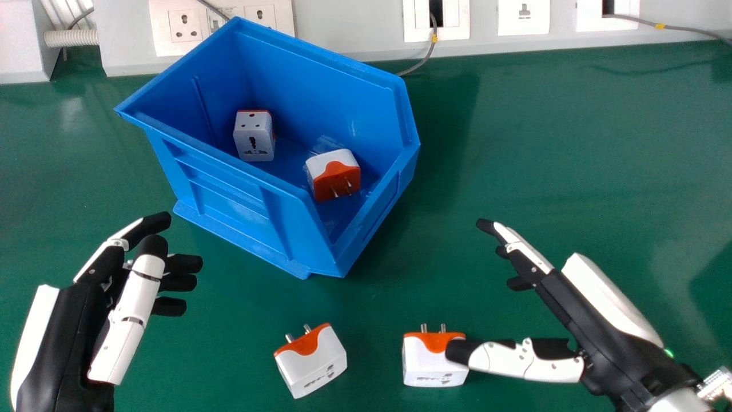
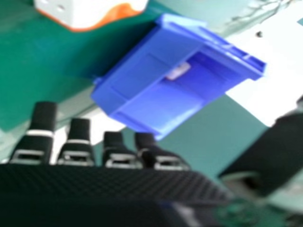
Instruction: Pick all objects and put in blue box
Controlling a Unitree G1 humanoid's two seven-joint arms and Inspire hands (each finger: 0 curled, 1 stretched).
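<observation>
Boxy white-and-orange plastic plug adapter (image 1: 423,361): lies on the green tabletop (image 1: 543,154), prongs pointing away from the robot, just left of the right hand (image 1: 600,326), the nearer one. That hand: wide, empty; thumb overlaps the adapter's right side, contact uncertain. Matching adapter (image 1: 314,366): farther left, slightly turned. Open-topped blue plastic box (image 1: 229,197): beyond both. Left hand (image 1: 66,332): loosely open, empty.

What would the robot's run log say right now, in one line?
blue box: two adapters inside | green table: two adapters | left hand: open, empty | right hand: open, thumb by one adapter
</observation>
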